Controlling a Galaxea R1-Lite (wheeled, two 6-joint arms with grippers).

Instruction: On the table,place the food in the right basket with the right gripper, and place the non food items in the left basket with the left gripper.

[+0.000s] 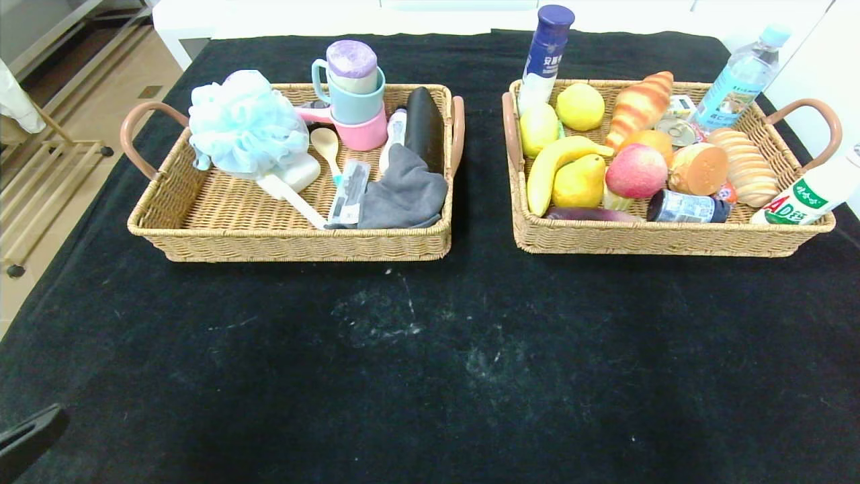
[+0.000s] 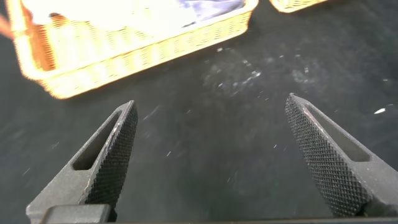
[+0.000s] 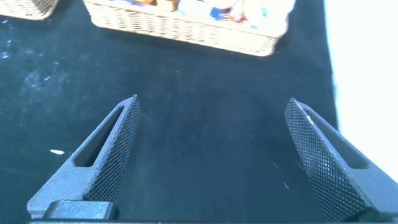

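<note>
Both claws spread, baskets [image 1: 289, 235] well apart.

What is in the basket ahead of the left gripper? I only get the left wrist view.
Observer: The left basket holds the blue bath pouf and the compass case, among other items.
Operator: Any food out on the table?
Observer: None in the head view. The banana, pear, peach and jar all lie in the right basket.
Operator: And the right gripper?
Observer: The right gripper hangs open over bare table, holding nothing.
</note>
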